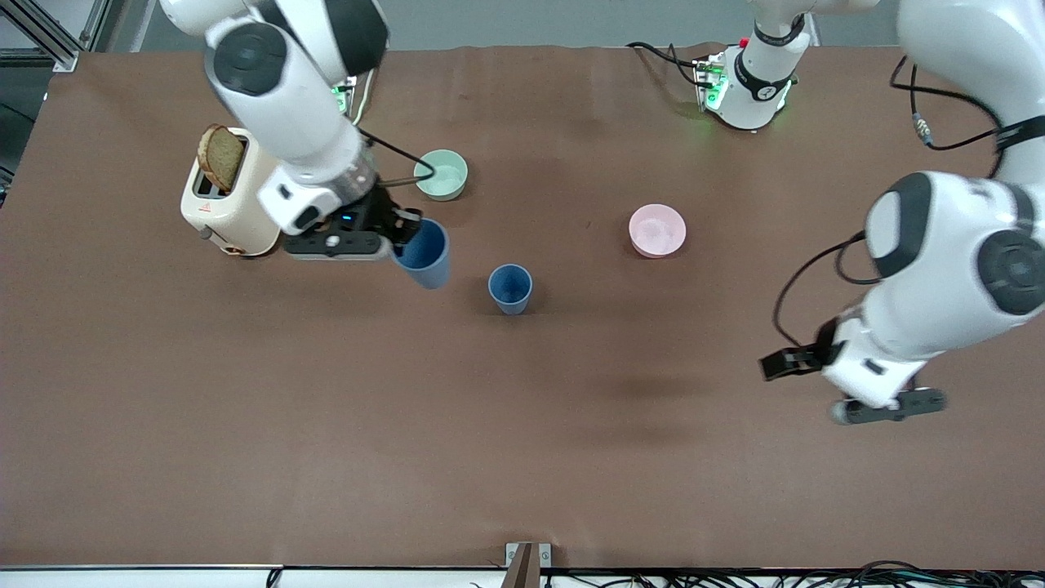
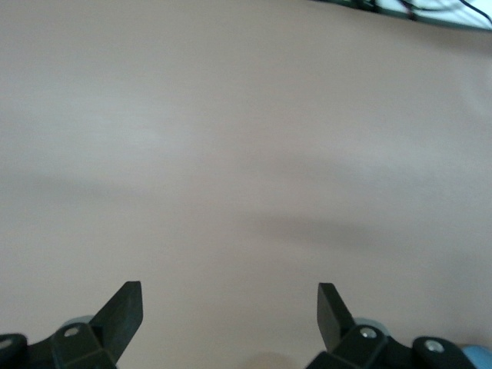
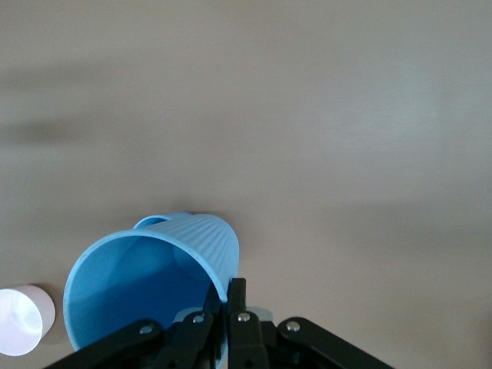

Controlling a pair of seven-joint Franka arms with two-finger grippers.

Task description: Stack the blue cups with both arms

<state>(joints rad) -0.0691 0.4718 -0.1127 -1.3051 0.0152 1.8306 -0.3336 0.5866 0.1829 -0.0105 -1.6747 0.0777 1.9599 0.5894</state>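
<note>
In right wrist view, held cup (image 3: 154, 284) hides standing cup (image 3: 154, 223) — rim only.

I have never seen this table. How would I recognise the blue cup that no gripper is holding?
Start from the cream toaster with bread in it, at the right arm's end of the brown table. Beside it the right gripper grips one blue cup by its rim, tilted. The free blue cup stands upright on the table next to that one, toward the pink bowl, taller and narrower than the bowls.

2 blue cups (image 1: 510, 288) – 2 bowls (image 1: 442, 175) – 1 toaster (image 1: 224, 196).
</note>
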